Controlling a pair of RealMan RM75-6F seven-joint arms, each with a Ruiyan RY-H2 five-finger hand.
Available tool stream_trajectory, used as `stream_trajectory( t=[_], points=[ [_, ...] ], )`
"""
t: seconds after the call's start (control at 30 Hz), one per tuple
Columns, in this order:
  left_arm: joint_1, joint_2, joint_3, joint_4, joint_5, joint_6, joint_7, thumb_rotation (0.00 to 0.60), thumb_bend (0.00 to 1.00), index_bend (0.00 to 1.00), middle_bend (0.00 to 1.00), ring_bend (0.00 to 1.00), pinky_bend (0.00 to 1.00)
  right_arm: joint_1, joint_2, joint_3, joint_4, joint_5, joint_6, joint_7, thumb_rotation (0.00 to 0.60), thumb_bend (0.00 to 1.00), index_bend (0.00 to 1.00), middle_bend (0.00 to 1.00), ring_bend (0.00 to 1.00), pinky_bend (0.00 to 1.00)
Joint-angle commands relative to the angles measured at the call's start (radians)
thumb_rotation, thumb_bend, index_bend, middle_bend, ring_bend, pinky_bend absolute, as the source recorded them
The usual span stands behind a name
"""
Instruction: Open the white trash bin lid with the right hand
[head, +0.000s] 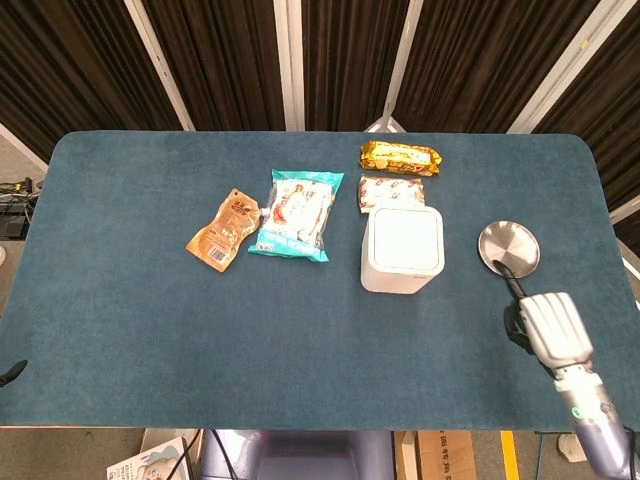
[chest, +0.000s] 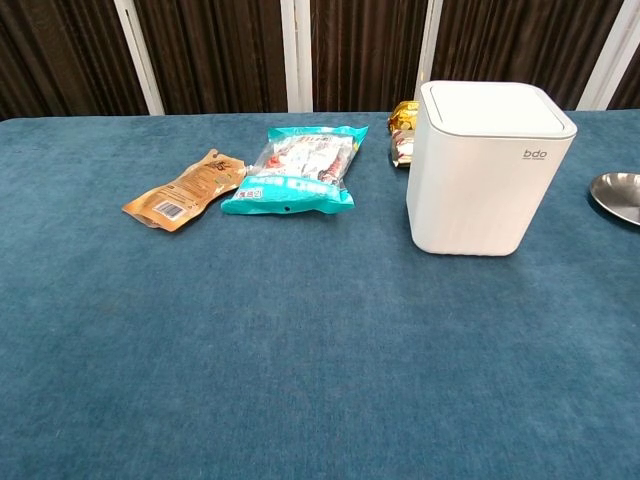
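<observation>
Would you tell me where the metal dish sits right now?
Head view: the metal dish lies right of the white bin, just beyond the right hand.

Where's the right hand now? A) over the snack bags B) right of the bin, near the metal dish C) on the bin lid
B: the right hand sits right of the white trash bin, just below the metal dish, not touching the closed lid.

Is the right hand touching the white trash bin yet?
No: in the head view the right hand is over the table near the metal plate, clearly apart from the white trash bin, whose lid is shut.
</observation>
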Motion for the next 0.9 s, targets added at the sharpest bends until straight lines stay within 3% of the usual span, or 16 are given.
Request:
stream_trajectory(
  t=[0.03, 0.5, 0.9],
  points=[
    [-0.001, 0.0, -0.001, -0.001, -0.002, -0.002, 0.0, 0.6, 0.0, 0.19, 0.11, 0.0, 0.14, 0.089, 0.034, 0.043, -0.09, 0.065, -0.1, -0.131, 0.6, 0.69, 0.07, 0.86, 0.86, 0.83],
    [0.001, 0.003, -0.003, 0.001, -0.01, -0.002, -0.011, 0.6, 0.0, 0.19, 0.11, 0.0, 0.14, 0.271, 0.038, 0.118, -0.291, 0.362, -0.229, -0.471, 0.6, 0.69, 0.08, 0.87, 0.86, 0.83],
    [0.001, 0.005, -0.007, 0.006, -0.018, -0.004, -0.027, 0.6, 0.0, 0.19, 0.11, 0.0, 0.14, 0.387, 0.0, 0.092, -0.343, 0.56, -0.256, -0.609, 0.6, 0.69, 0.2, 0.87, 0.86, 0.83]
  ],
)
